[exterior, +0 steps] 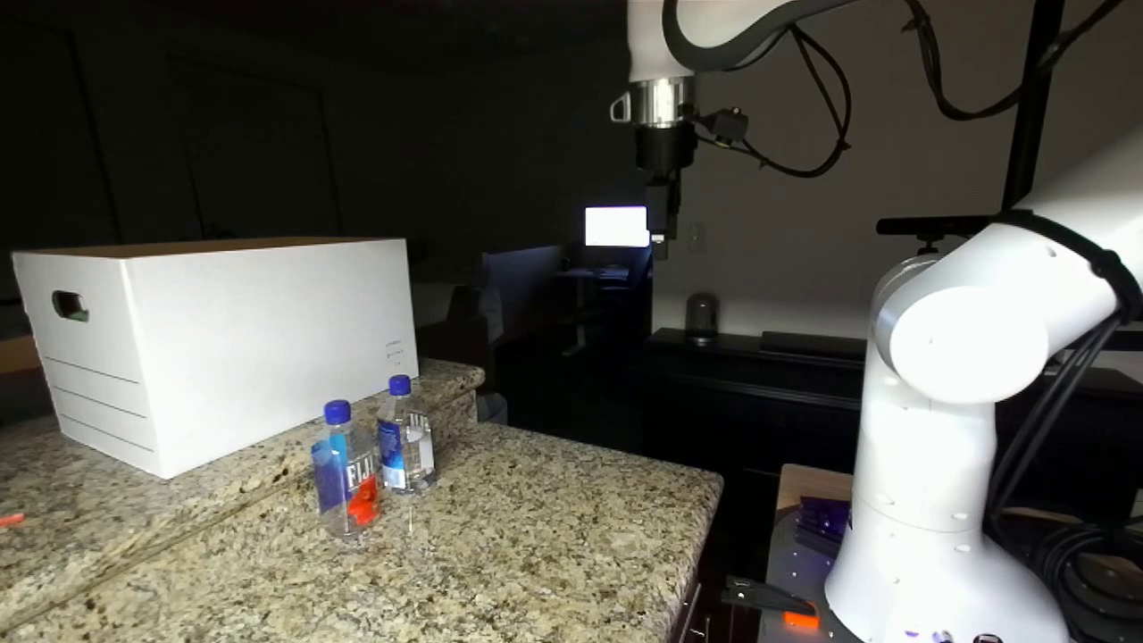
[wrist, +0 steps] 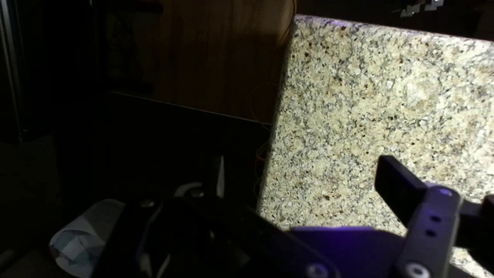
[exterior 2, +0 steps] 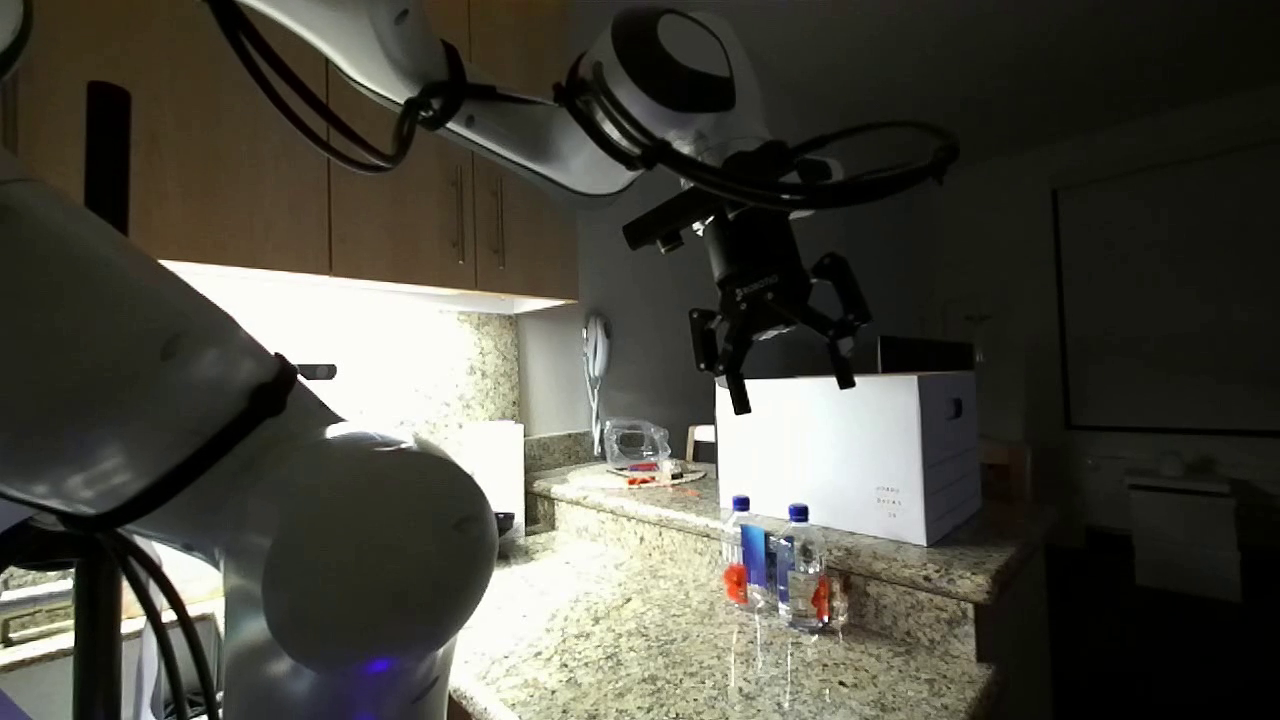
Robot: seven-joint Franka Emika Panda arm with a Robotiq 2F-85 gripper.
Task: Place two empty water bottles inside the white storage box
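Two clear bottles with blue caps and labels stand upright on the lower granite counter, close together. The one with a red-orange patch near its bottom (exterior: 346,478) also shows in an exterior view (exterior 2: 738,560). The second bottle (exterior: 406,446) stands beside it, also seen in an exterior view (exterior 2: 800,575). The white storage box (exterior: 268,348) sits on the raised ledge behind them, its brown inside showing at the top; it also shows in an exterior view (exterior 2: 820,450). My gripper (exterior 2: 793,385) is open and empty, high above the counter. In the wrist view the gripper (wrist: 304,177) shows the counter, its edge and the dark floor between its fingers; bottles and box are out of view there.
The lower counter (exterior: 536,536) steps up to the raised ledge (exterior 2: 880,560). A clear plastic container (exterior 2: 637,440) and small red items lie farther along the ledge. Wooden cabinets (exterior 2: 400,200) hang above. The counter's edge (wrist: 276,127) drops to a dark floor.
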